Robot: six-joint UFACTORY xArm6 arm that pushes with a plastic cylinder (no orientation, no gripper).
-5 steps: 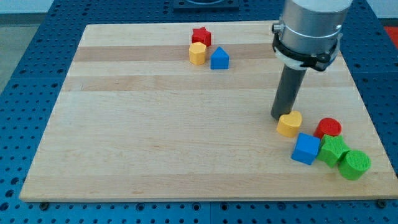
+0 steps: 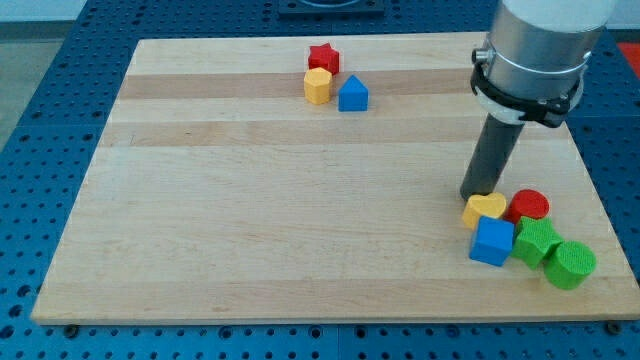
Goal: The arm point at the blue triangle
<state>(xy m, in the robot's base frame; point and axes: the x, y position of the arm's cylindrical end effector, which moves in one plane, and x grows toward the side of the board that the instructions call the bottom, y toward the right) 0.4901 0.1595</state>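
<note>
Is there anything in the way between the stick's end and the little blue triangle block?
No. My tip sits by the yellow heart block at the view's lower right; bare wooden board lies between it and the blue triangle block near the view's top.

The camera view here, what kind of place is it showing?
Probably a robotics lab bench: a wooden board lies on a blue perforated table, and my tip sits beside small coloured blocks such as the yellow heart.

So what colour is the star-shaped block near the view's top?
Red: the star block shows clearly in the camera view, the only view.
</note>
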